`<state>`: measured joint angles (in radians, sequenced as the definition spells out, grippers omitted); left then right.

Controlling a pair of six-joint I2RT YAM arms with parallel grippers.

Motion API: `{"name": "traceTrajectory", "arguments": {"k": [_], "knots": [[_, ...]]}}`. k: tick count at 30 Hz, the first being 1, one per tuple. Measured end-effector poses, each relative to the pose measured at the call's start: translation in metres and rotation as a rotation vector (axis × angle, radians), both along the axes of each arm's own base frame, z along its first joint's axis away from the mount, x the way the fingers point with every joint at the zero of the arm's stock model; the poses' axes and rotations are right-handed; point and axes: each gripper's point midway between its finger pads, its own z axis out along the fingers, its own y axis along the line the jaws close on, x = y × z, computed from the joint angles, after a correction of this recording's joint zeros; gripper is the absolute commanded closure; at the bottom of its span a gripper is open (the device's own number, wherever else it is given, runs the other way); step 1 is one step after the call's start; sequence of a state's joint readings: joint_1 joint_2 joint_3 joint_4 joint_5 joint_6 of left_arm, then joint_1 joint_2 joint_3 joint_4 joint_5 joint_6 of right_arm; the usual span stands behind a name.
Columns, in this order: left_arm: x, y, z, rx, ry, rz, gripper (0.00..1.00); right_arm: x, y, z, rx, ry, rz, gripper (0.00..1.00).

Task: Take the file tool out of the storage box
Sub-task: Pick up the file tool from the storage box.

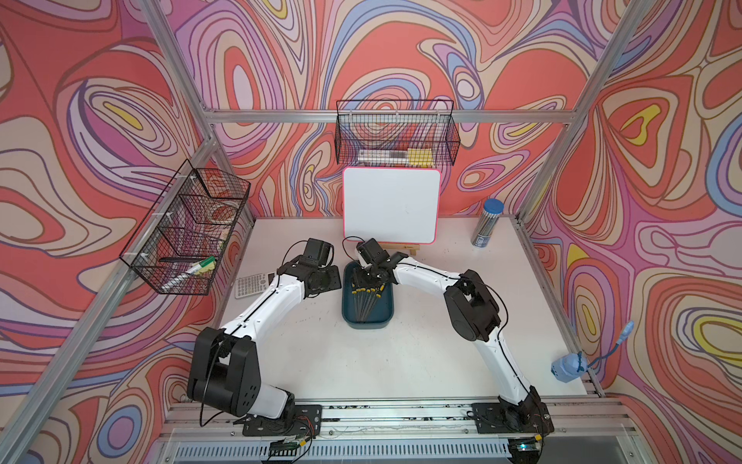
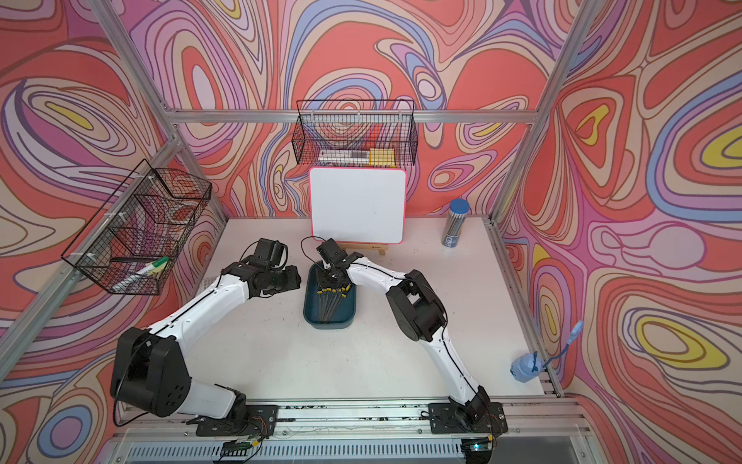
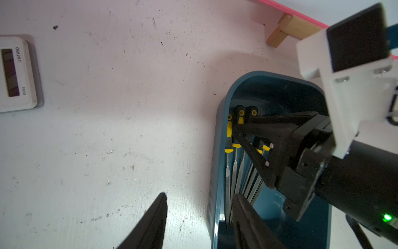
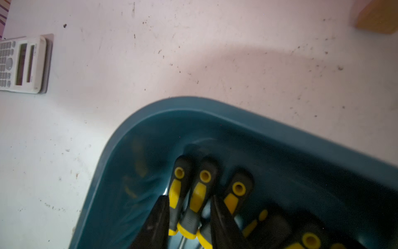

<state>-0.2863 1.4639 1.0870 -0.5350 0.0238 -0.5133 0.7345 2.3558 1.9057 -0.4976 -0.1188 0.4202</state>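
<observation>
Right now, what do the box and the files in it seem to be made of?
Box: likely moulded plastic, dark teal, smooth semi-gloss; one-piece rounded rim, soft reflections inside.
Handles: seemingly black rubbery grip with yellow plastic inserts; matte, ribbed near the collar.
Blades: probably bare steel; grey, dull metallic sheen.

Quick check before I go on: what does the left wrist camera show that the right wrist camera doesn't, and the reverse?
Left wrist only: the right gripper from the side, reaching into the shallow dark teal plastic storage box; the files' grey metal blades laid out; the whiteboard's pink edge; the left gripper open, straddling the box wall.
Right wrist only: two black-and-yellow file handles close up between the right gripper's fingers, grip unclear; the white calculator's keypad.
Both: the box, the handles, the calculator, the scuffed white tabletop.
</observation>
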Motion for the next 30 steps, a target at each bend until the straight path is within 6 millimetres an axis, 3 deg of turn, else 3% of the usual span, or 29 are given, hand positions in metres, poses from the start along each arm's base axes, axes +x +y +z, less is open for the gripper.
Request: {"name": "traceTrajectory", "arguments": {"k": [30], "knots": [[-0.004, 0.0, -0.008, 0.0, 0.021, -0.004, 0.44, 0.006, -0.004, -0.02, -0.163, -0.076, 0.011, 0.71]]}}
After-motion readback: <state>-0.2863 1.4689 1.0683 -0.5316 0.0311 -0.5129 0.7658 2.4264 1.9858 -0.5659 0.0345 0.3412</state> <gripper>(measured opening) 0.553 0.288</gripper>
